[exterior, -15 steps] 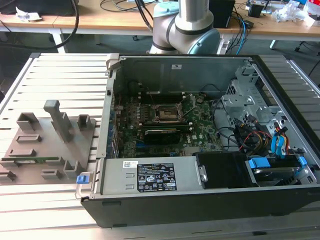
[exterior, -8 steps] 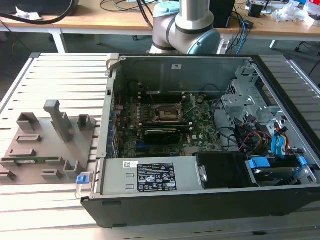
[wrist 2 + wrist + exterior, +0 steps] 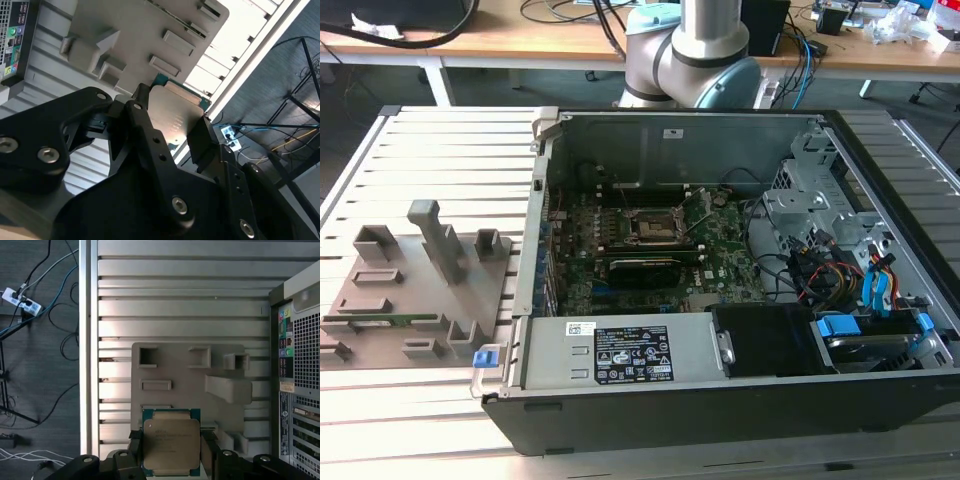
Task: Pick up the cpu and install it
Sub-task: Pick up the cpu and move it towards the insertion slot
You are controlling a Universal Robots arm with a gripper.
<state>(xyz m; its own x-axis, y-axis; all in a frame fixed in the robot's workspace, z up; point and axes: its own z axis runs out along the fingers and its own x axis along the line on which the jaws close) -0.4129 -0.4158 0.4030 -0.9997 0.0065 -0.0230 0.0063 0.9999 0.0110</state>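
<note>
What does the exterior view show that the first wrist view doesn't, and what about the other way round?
Exterior view: the inside of the open computer case, with the motherboard and its dark socket, plus the arm's base. First wrist view: the cpu clamped in the gripper, and a power strip on the floor. Both: the grey fixture tray on the slatted table, beside the case.
</note>
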